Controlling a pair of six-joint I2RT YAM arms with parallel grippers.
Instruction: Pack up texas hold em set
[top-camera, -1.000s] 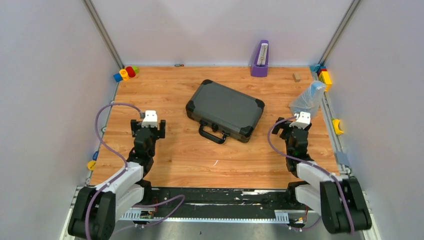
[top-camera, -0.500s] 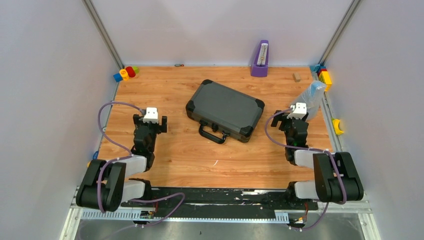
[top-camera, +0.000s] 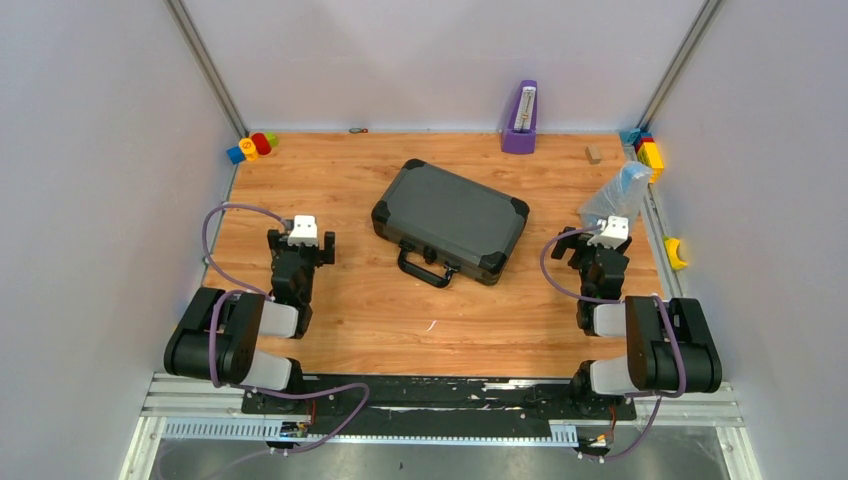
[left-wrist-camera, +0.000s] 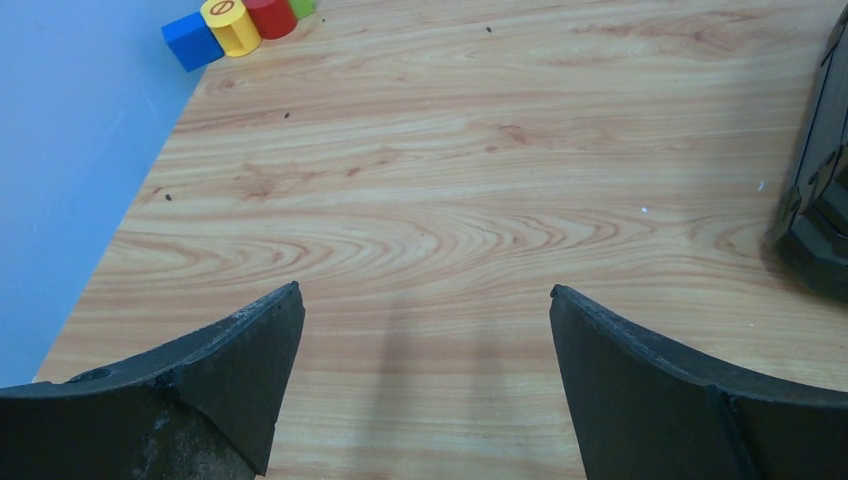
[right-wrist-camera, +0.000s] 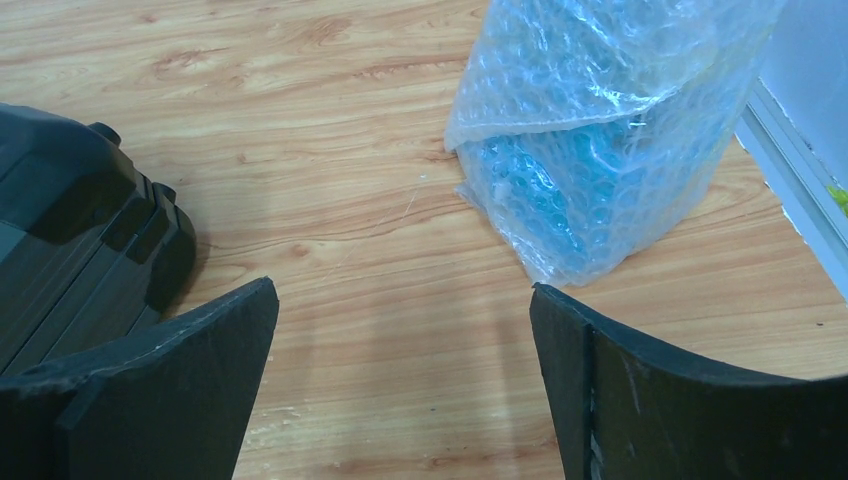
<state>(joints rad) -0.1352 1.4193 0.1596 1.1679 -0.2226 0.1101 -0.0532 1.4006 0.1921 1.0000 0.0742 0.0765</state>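
The texas hold em set shows as a black hard case, lying closed and slanted mid-table with its handle toward me. Left of it my left gripper stands open over bare wood, well apart from the case. In the left wrist view the gripper holds nothing, and a case corner shows at the right edge. My right gripper is open to the right of the case. In its wrist view the gripper is empty, between the case and a bubble-wrap bag.
The bubble-wrap bag stands near the right rail. A purple upright object sits at the back wall. Toy blocks lie in the back left corner and back right corner, near a small wooden block. Walls close three sides.
Both arms have shifted, their elbows now nearer the table. The grippers stay near the same spots either side of the case. The case has not moved.
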